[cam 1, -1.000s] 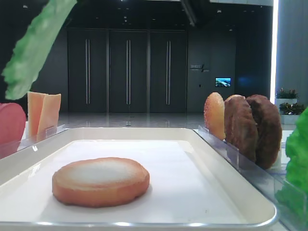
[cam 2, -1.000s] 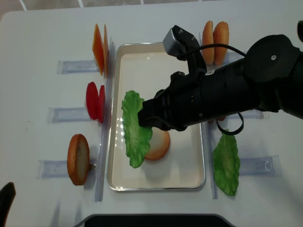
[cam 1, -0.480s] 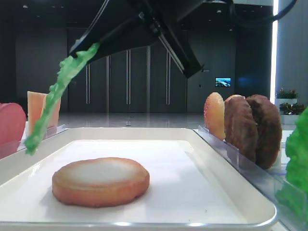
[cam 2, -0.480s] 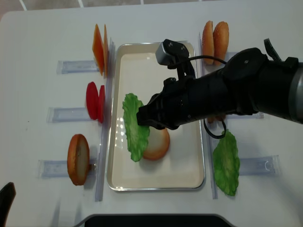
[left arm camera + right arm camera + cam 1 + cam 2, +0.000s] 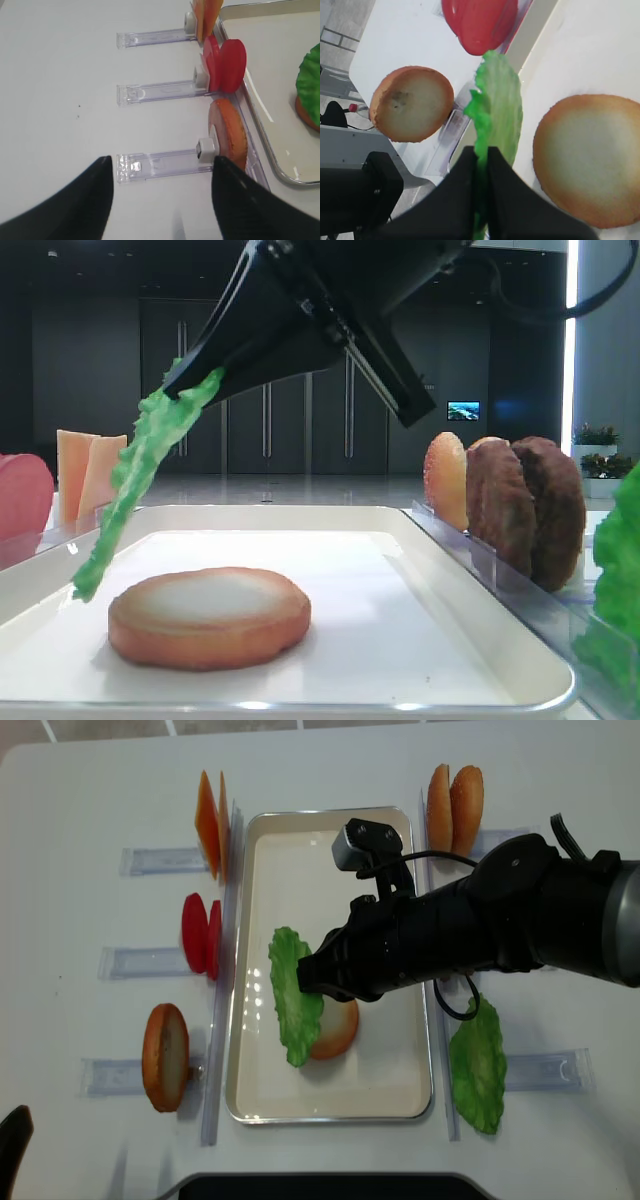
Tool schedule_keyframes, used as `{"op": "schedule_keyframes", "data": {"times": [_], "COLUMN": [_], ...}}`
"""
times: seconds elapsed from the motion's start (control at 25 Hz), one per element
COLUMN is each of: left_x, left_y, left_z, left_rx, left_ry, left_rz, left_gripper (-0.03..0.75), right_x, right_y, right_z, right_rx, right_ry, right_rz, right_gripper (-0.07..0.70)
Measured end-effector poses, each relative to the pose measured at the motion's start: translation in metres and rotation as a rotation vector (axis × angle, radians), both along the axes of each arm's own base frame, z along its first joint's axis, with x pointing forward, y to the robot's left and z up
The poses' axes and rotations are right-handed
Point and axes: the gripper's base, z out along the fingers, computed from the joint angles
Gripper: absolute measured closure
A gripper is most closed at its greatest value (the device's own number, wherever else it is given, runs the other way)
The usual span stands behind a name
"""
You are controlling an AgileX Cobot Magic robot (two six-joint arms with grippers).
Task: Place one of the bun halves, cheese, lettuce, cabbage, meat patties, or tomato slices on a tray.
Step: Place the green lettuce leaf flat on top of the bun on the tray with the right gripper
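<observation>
Right wrist view shows the right gripper (image 5: pixel 481 160) pinched shut on one long side of the lettuce leaf (image 5: pixel 496 112), with the two black fingers pressed together and green showing between them. From the low side view the leaf (image 5: pixel 140 480) hangs down and slants away from the grip, drooping under its own weight, its free edge just above the left edge of the bun half (image 5: pixel 208 616) that lies flat-face-up on the tray (image 5: pixel 400 530). That sag suggests a thin, soft, very light piece that bends freely and will not hold a shape; it looks likely to drape over whatever it lands on, and to slide if released while tilted. Holding it by a long side, as now, seems workable, since the ruffled edge gives the fingers something to bite. From above, the leaf (image 5: pixel 295 995) overlaps the left side of the bun (image 5: pixel 338 1028), inside the tray rim. The left gripper (image 5: pixel 160 192) is parked over the table beside the clear holders (image 5: pixel 155 165), its fingers spread wide apart and holding nothing. A second leaf (image 5: pixel 478 1065) lies outside the tray to the right.
</observation>
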Motion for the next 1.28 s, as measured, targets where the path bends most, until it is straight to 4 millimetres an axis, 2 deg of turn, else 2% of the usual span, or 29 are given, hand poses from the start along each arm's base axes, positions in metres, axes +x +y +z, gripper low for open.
{"op": "schedule_keyframes", "data": {"times": [1.28], "left_x": [0.0], "left_y": [0.0], "left_z": [0.0], "left_rx": [0.0], "left_ry": [0.0], "left_rz": [0.0], "left_gripper": [0.244], "right_x": [0.0002], "right_y": [-0.0057], "right_z": [-0.0098], "right_rx": [-0.021], "right_ry": [0.037], "right_rz": [-0.083], "right_gripper": [0.619]}}
